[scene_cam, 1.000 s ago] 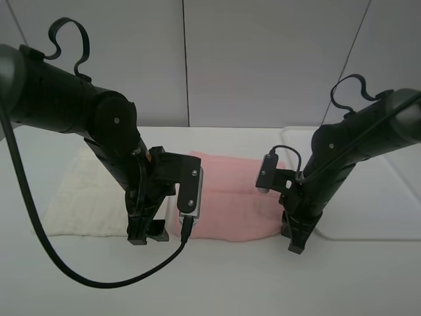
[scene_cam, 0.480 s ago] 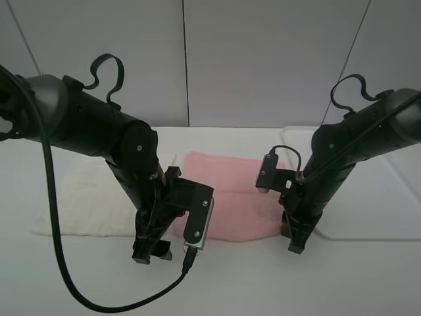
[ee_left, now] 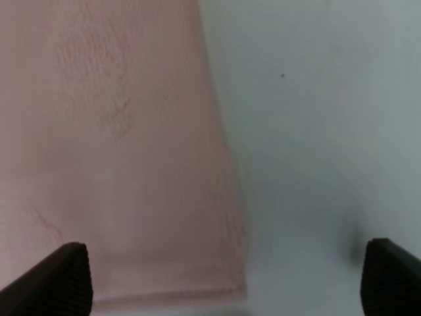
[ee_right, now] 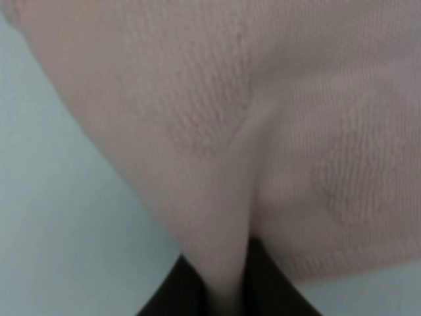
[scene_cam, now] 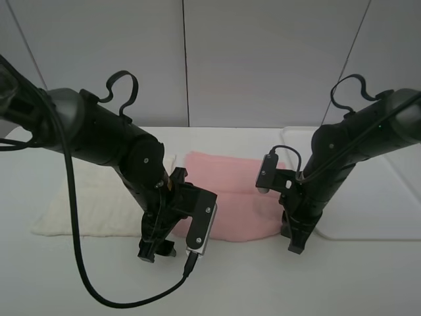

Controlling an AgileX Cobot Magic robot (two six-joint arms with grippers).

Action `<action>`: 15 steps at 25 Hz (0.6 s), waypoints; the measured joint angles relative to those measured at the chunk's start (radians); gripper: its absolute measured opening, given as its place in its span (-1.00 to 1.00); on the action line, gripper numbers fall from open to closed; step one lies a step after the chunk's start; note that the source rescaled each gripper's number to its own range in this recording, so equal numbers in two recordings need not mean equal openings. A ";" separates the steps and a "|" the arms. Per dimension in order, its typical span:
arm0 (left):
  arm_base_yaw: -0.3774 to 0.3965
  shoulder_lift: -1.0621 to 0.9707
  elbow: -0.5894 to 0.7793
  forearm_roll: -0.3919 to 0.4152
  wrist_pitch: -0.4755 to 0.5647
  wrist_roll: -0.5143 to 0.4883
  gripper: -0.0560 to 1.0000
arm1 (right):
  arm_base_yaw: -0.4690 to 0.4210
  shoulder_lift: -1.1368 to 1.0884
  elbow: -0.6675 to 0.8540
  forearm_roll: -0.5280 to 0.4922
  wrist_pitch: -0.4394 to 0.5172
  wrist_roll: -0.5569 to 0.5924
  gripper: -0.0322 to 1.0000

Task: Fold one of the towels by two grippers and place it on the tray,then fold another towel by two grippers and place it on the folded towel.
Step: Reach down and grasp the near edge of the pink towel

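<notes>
The pink towel (scene_cam: 230, 191) lies flat in the middle of the table, and the cream-white towel (scene_cam: 92, 197) is spread out to its left. My left gripper (scene_cam: 155, 253) stands open at the pink towel's front left corner. In the left wrist view its black fingertips (ee_left: 66, 280) stand wide either side of the pink towel's (ee_left: 118, 151) corner edge, with nothing pinched by the left gripper (ee_left: 227, 286). My right gripper (scene_cam: 296, 245) is shut on the pink towel's front right corner. The right wrist view shows a fold of pink towel (ee_right: 217, 151) squeezed in the right gripper (ee_right: 217, 289).
The white tray (scene_cam: 388, 197) lies flat at the right, just beyond the right arm. Bare white table runs along the front edge. A black cable (scene_cam: 85, 276) loops from the left arm over the front of the table.
My left arm has swung rightward off the cream-white towel to the pink towel's front left corner, still open. The right arm has not moved.
</notes>
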 joint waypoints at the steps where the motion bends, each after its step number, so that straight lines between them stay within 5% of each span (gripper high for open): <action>1: 0.000 0.004 -0.009 0.004 -0.004 -0.005 0.99 | 0.000 0.000 0.000 0.000 0.000 0.000 -0.93; 15: 0.054 0.042 -0.039 0.027 0.002 -0.054 0.99 | 0.000 0.000 0.000 0.001 0.002 0.000 -0.93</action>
